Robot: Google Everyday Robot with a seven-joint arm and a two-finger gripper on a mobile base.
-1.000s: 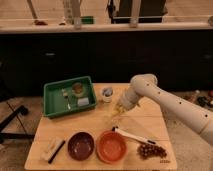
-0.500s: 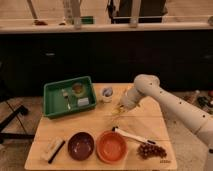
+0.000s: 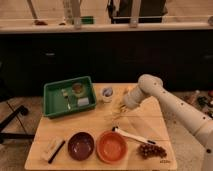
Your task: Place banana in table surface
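Observation:
The banana [image 3: 118,108] shows as a small pale yellow shape at the tip of my gripper [image 3: 123,102], low over the middle of the light wood table surface [image 3: 95,122]. The white arm reaches in from the right and bends down to that spot, just right of the green tray. I cannot tell whether the banana touches the wood or hangs just above it.
A green tray [image 3: 52,101] with small items sits at the back left. A small white cup [image 3: 106,93] stands beside it. At the front are a dark bowl [image 3: 81,145], an orange bowl [image 3: 112,147], a white-handled utensil [image 3: 131,135], grapes [image 3: 151,150] and a brush [image 3: 52,149].
The gripper has come down a little toward the tabletop with the banana at its tip. Nothing else on the table has moved.

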